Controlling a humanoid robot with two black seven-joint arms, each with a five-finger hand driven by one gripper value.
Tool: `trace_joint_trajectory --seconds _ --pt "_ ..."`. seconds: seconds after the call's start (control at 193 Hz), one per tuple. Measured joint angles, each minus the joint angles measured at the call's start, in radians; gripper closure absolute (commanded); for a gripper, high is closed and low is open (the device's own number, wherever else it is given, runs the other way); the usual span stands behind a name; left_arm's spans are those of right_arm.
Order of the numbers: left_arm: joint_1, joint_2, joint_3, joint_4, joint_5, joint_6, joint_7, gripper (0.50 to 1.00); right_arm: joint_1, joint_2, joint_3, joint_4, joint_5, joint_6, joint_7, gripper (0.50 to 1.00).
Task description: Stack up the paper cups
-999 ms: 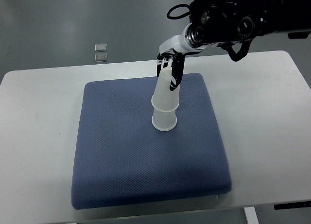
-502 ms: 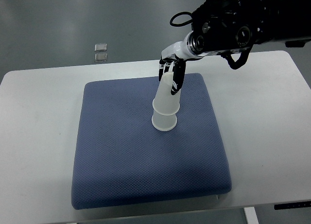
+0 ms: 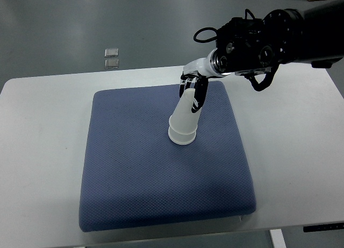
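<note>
Two white paper cups stand upside down on the blue cushion (image 3: 161,172), one over the other. The upper cup (image 3: 186,111) sits low over the lower cup (image 3: 181,137), only whose rim band shows. My right hand (image 3: 192,93) reaches in from the upper right, its dark fingers (image 3: 199,97) curled around the upper cup's top end. The stack leans slightly toward the hand. The left hand is out of view.
The cushion lies on a white table (image 3: 290,151) whose edges show on all sides. Two small grey squares (image 3: 112,57) lie on the floor beyond the table's far edge.
The right hand has shifted right and down with the upper cup, which now sits deeper over the lower cup, leaving less of the lower cup showing.
</note>
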Motion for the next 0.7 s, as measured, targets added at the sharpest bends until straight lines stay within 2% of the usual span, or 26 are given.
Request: trace_joint_trajectory --seconds 0.28,0.544,0.699 --pt "0.0 0.0 0.001 0.0 0.0 0.0 0.0 0.5 -0.047 0.0 0.045 -0.004 0.001 -0.049 0.002 0.664" --pt "0.0 0.0 0.001 0.001 0.0 0.0 0.0 0.5 -0.06 0.0 0.051 -0.014 0.001 -0.054 0.003 0.615" --pt "0.0 0.0 0.001 -0.001 0.0 0.0 0.0 0.5 -0.045 0.0 0.083 -0.018 0.003 -0.052 0.005 0.605"
